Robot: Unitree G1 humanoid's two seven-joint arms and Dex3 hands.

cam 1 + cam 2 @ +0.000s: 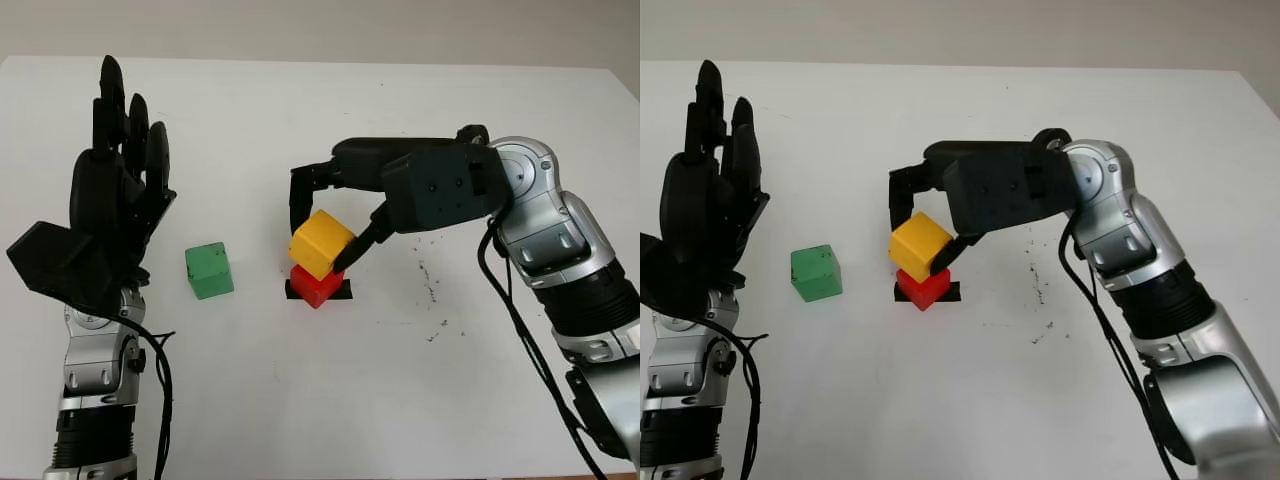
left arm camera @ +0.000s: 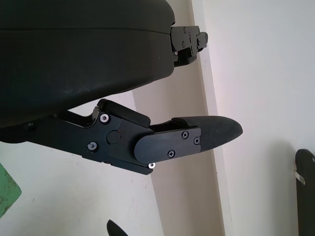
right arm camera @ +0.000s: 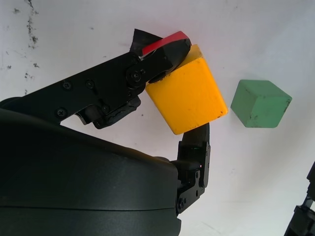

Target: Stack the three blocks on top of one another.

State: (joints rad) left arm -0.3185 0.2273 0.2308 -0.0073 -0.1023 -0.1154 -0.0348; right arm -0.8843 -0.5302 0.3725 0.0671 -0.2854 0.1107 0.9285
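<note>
The yellow block [image 1: 321, 243] is held just above the red block [image 1: 316, 286] near the middle of the white bench [image 1: 400, 380]. The yellow block is turned so that one corner points toward the robot, and it leans a little, its top face not quite level; as a cube it has no long axis to speak of. The red block below is turned the same way and is mostly covered, with only its lower front faces showing. It stands on a small strip of black tape [image 1: 343, 291] whose ends stick out on either side.

The right hand [image 1: 335, 225] reaches in from the right and its fingers [image 3: 162, 56] are clamped on the yellow block, one on the far-left side and one against the near-right face. In the right wrist view the thumb-side finger presses one face and another finger [image 3: 196, 147] presses the opposite one.

The green block [image 1: 209, 270] stands alone on the bench to the left, well apart from the other two blocks, with nothing between them. A few dark specks [image 1: 432, 285] mark the bench to the right of the red block.

The left hand [image 1: 120, 190] is open, raised above the bench at the left, fingers pointing away from the robot. The yellow block does not yet rest on the red one.
</note>
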